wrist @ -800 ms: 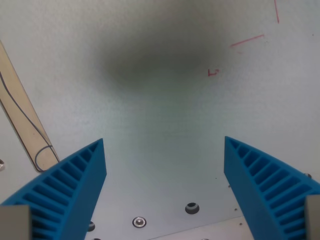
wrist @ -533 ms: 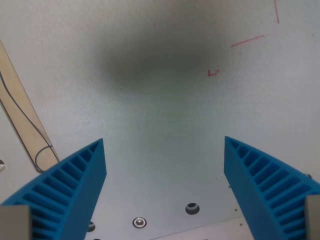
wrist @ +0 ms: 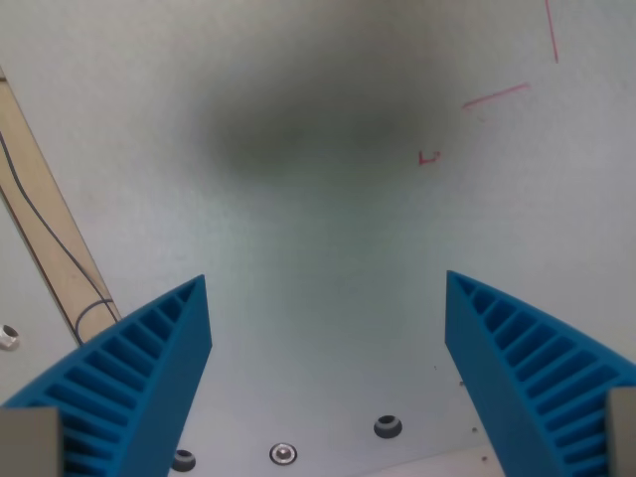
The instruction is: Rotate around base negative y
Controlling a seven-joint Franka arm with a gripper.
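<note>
Two blue ribbed fingers frame the bottom of the wrist view, and the gripper stands wide open with nothing between them. The task names no object to hold; what moves is the arm itself, and the gripper hangs over a bare stretch of pale table.

There is plenty of room ahead of the gripper. A broad soft shadow lies on the table beyond the fingers, and nothing solid stands there. Past the shadow, toward the wrist view's right, thin red marks are drawn on the surface, with a smaller red mark nearer the gripper. On the wrist view's left a tan strip runs diagonally, carrying a thin dark line along it, and its lower end passes just behind the left-hand finger. Close under the gripper sit two holes and a screw in the table, and a small metal fitting shows at the far left edge.

Against the pictures from a moment ago, the whole scene has slid a little: the red marks sit lower and slightly further right, the holes and screw lie lower in the view, and the strip's looped line has dropped toward the finger. That is the camera tilting, not the things moving. The fingers hold the same spread.

No containers are in sight.
</note>
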